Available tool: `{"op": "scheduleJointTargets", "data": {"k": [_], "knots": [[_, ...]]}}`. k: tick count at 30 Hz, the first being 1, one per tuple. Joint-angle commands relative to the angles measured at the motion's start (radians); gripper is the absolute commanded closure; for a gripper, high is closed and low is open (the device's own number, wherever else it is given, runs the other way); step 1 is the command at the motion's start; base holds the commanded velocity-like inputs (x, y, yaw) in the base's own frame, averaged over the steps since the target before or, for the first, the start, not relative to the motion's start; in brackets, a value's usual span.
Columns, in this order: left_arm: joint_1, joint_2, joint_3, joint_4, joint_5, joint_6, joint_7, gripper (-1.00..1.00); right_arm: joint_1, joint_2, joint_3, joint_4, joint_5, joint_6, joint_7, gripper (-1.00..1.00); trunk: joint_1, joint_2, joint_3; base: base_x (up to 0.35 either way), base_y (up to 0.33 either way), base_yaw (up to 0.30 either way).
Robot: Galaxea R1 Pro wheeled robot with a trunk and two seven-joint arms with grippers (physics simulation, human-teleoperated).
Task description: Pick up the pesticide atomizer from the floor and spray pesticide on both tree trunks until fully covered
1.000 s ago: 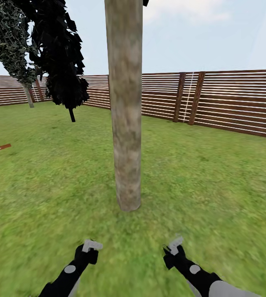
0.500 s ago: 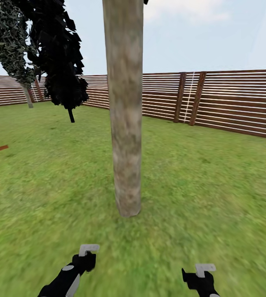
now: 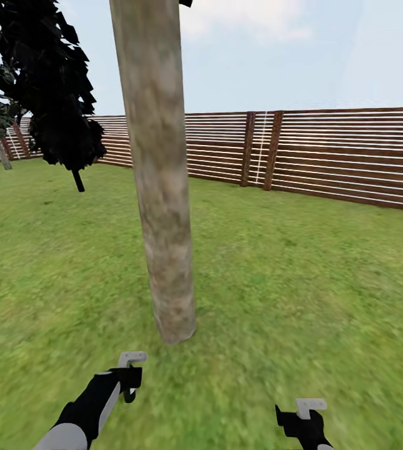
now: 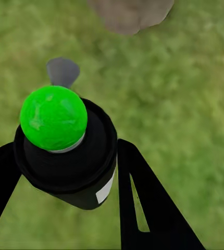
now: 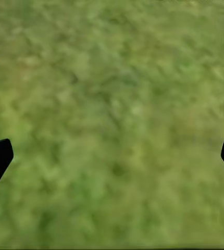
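A thick, mottled tan-grey tree trunk [image 3: 160,206] rises from the grass just ahead, left of centre. Its bark carries no white pesticide specks that I can see. My left gripper [image 3: 129,375] hangs low in front of the trunk's base [image 4: 130,13]. It is shut on the pesticide atomizer [image 4: 65,156], a black can with a round green cap and a grey nozzle. My right gripper [image 3: 304,415] is low at the right, open over bare grass [image 5: 112,156], holding nothing. The second tree's pale trunk [image 3: 1,153] stands far off at the left.
A slim black-leaved tree [image 3: 51,94] with a thin dark stem stands behind and left of the near trunk. A brown slatted fence [image 3: 326,156] closes the lawn at the back and right. Open grass [image 3: 301,269] spreads to the right of the trunk.
The camera has swung right and come closer, so the trunk sits further left and larger. My left arm has reached forward toward the trunk. My right gripper dropped lower a second ago and stays there.
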Motion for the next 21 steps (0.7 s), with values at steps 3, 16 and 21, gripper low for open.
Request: {"op": "scheduleJointTargets", "data": {"k": [3,16,21], "knots": [[-0.004,0.0,0.001,-0.003,0.001,0.001,0.003,1.0,0.0,0.0,-0.001,-0.002,0.001,0.0,0.0,-1.0,0.0,0.0,0.0,0.001,0.0,-0.027],[-0.083,-0.004,0.0,-0.001,0.0,0.053,0.004,1.0,0.0,-0.004,0.004,0.004,0.002,0.0,0.001,-1.0,0.05,-0.091,-0.041,0.0,0.0,-0.038],[-0.083,-0.002,-0.004,0.0,0.001,0.065,0.0,1.0,0.0,-0.003,0.004,0.004,0.001,0.0,0.001,-1.0,0.069,-0.126,-0.056,0.0,0.0,-0.294]]}}
